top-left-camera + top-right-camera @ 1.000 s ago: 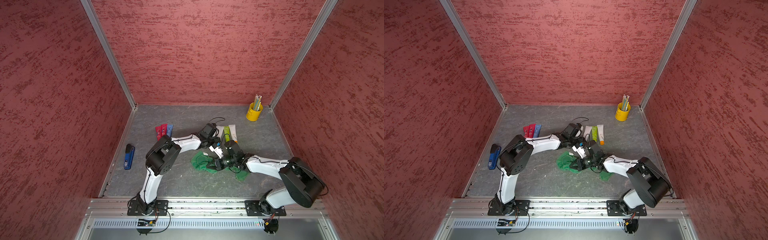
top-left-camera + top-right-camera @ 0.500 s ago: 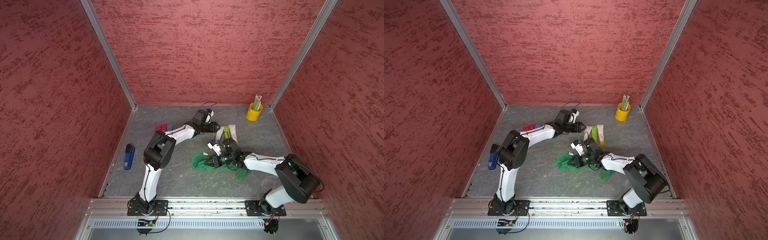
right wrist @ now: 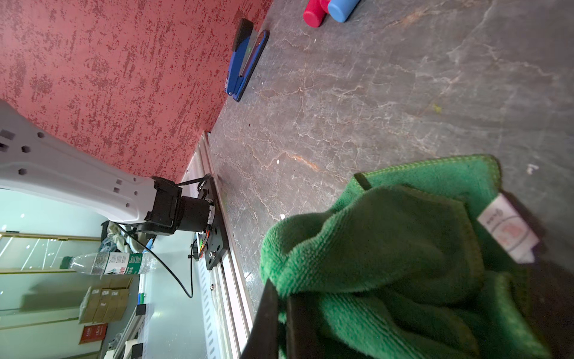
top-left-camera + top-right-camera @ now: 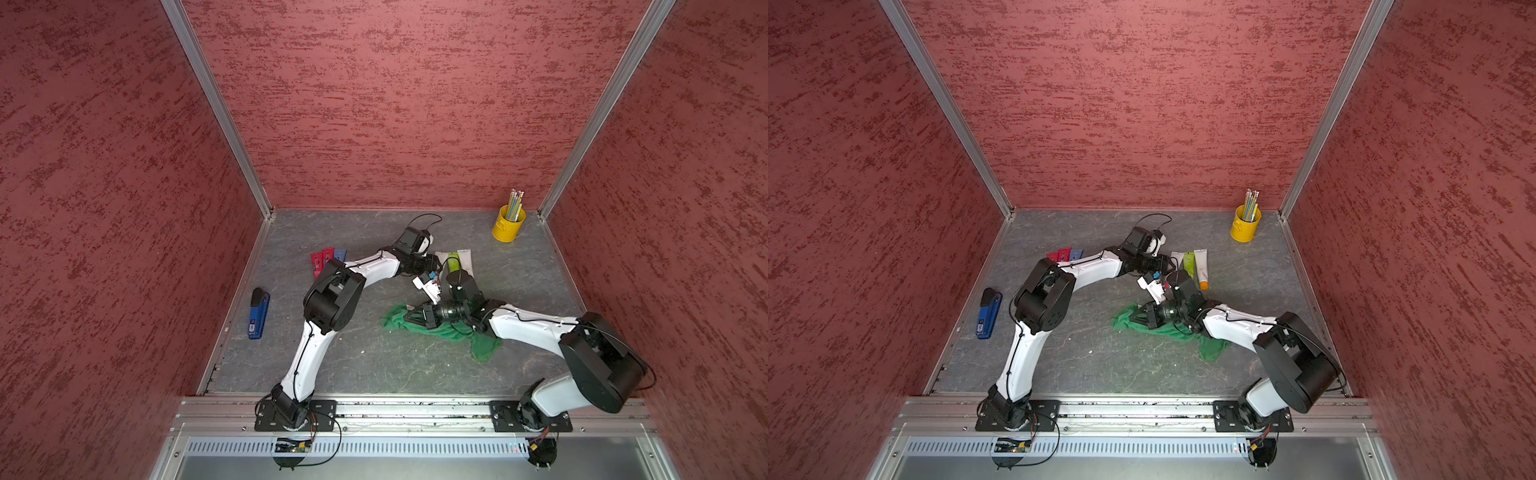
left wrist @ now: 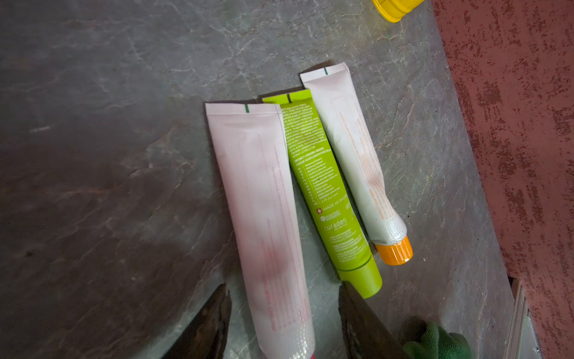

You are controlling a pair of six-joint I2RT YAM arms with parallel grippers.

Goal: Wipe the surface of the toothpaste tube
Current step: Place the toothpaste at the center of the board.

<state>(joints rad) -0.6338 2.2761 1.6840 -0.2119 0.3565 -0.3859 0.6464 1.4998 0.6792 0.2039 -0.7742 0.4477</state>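
Toward the back of the grey stone-patterned tabletop, right of centre, three tubes lie flat and side by side, close together: a white toothpaste tube with faded red print, a lime-green tube and a white tube with an orange cap. From the left wrist view the first tube looks smudged pink, with a small green mark on its crimped end, and the left gripper stands open, one finger on each side of its cap end. In both top views that gripper's body hides part of this tube. The right gripper is clamped on a crumpled green microfibre cloth, which rests on the tabletop nearer the robot's base; the right wrist view shows the pinch and the cloth's white label.
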